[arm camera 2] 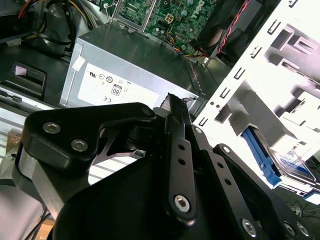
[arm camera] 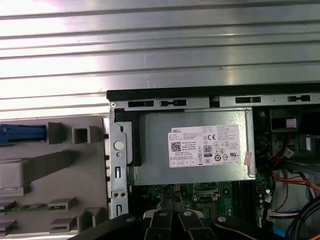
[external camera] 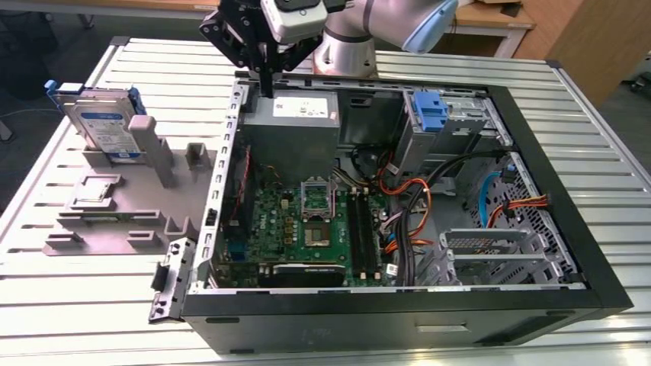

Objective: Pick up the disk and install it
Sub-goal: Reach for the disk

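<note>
Exterior view, Obs. 1: the disk is recorded standing on edge in the grey fixture, on the exterior view's left, outside the computer case. It is not yet picked up.

Obs. 2: Confirmed. The gripper is logged above the case's rear wall, over the power supply and well apart from the disk. Its fingers are seen pressed together, with nothing pinched between them.

Obs. 1: The step in hand is judged to be the approach to the disk. How should it be done well?

Obs. 2: The fingers would need to be spread before any descent. The gripper is best centred over the disk's exposed upper edge, so that the two broad faces are taken evenly. Clearance from the grey upright post just beside the disk should be checked. A straight lift along the slot is advised, since a tilted pull could jam the blue frame.

Obs. 1: The bare blue bracket inside the case is noted. It is not to be mistaken for the disk.
</note>
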### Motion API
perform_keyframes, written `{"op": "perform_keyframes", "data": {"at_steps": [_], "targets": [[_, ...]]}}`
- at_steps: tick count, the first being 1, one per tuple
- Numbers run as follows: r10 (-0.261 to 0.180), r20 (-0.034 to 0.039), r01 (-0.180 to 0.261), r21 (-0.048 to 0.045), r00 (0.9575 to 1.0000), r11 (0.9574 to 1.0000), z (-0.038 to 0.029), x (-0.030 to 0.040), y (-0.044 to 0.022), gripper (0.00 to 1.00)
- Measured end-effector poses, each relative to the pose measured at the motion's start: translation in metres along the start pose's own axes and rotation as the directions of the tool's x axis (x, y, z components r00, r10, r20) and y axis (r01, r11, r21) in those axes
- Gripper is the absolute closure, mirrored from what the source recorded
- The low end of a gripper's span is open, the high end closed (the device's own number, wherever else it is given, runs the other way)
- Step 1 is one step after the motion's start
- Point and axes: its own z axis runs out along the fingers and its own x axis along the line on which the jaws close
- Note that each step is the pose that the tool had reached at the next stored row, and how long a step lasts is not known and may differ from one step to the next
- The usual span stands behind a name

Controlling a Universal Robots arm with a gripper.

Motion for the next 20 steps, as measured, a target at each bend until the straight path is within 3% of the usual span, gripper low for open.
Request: {"op": "perform_keyframes", "data": {"at_steps": [11,20], "targets": [[0.000,0.0001,0.000,-0.0001,1.0000,1.0000,0.0004,0.0011,0.0013,0.90],[0.000,-0.0012,0.000,0.0000,1.0000,1.0000,0.0015,0.0133,0.0014,0.90]]}}
